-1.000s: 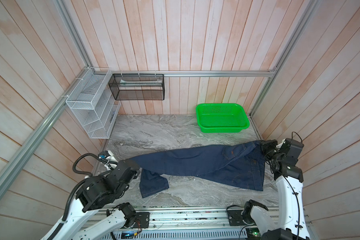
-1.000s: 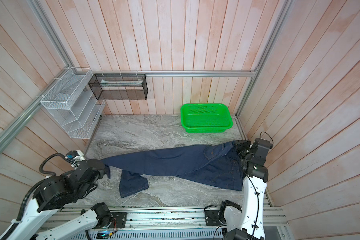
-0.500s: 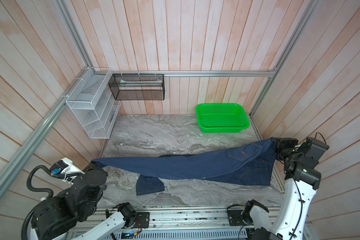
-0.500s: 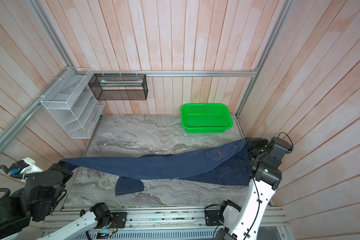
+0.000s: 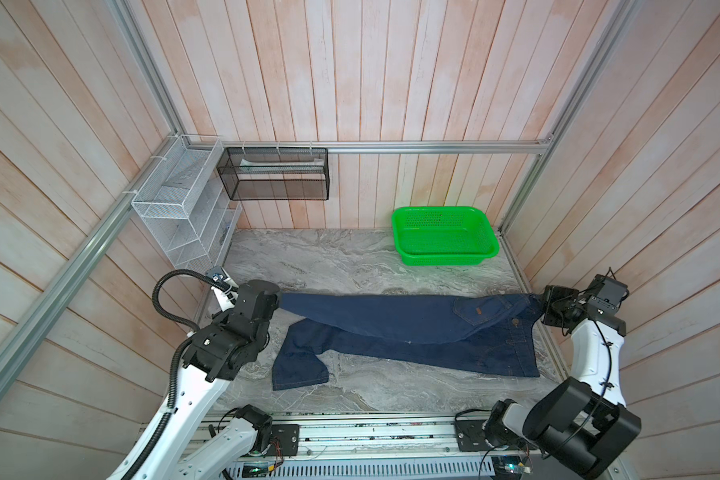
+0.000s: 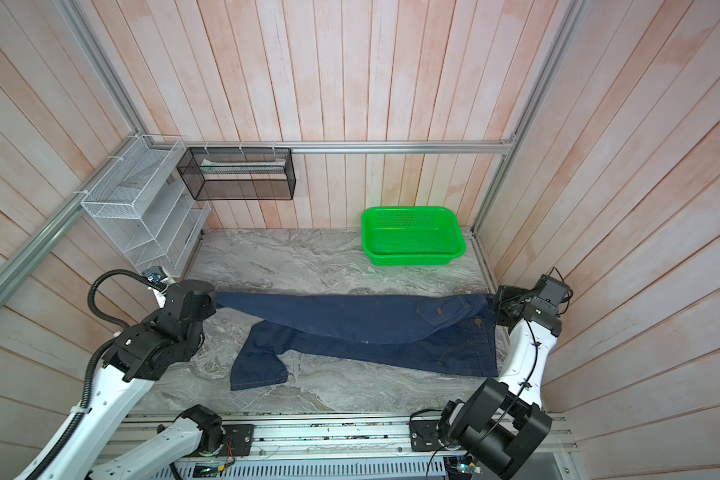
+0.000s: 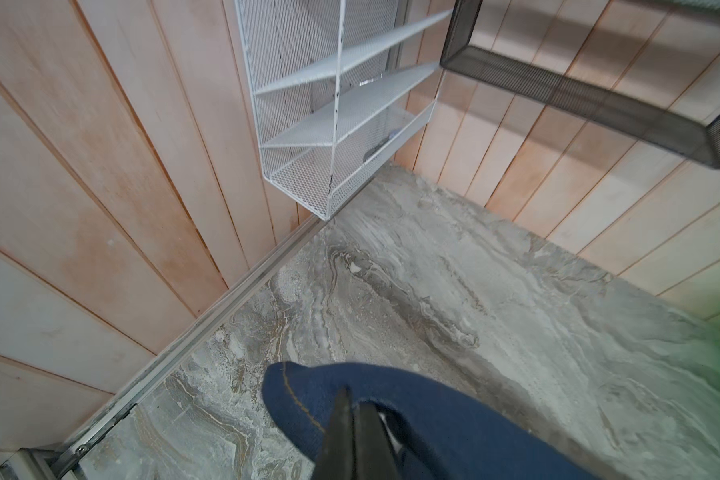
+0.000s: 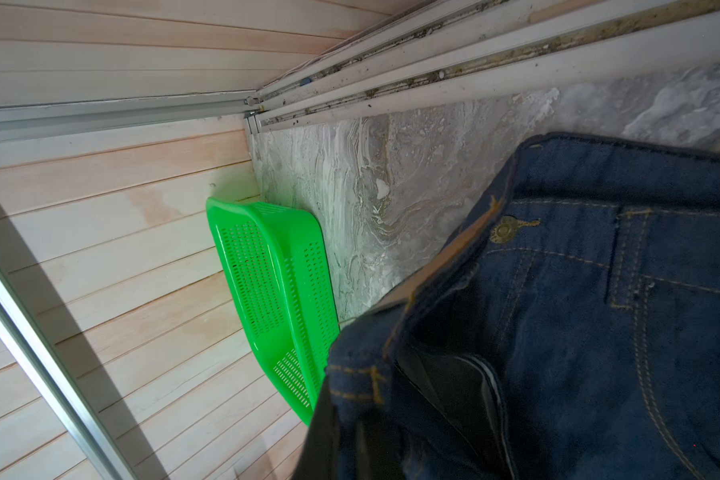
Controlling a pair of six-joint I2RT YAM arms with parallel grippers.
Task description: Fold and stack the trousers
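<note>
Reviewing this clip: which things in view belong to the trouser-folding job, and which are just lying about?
In the job: jeans; left pincer, shut on a leg hem; right pincer, shut on the waistband.
Lying about: green basket; white rack; black shelf.

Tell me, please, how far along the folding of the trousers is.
Done: nothing finished; the trousers stretch full length across the table. In hand: the left pincer is shut on one leg's hem, the right pincer on the waistband, holding that leg over the other. Left: lay the legs together, fold crosswise, stack.
</note>
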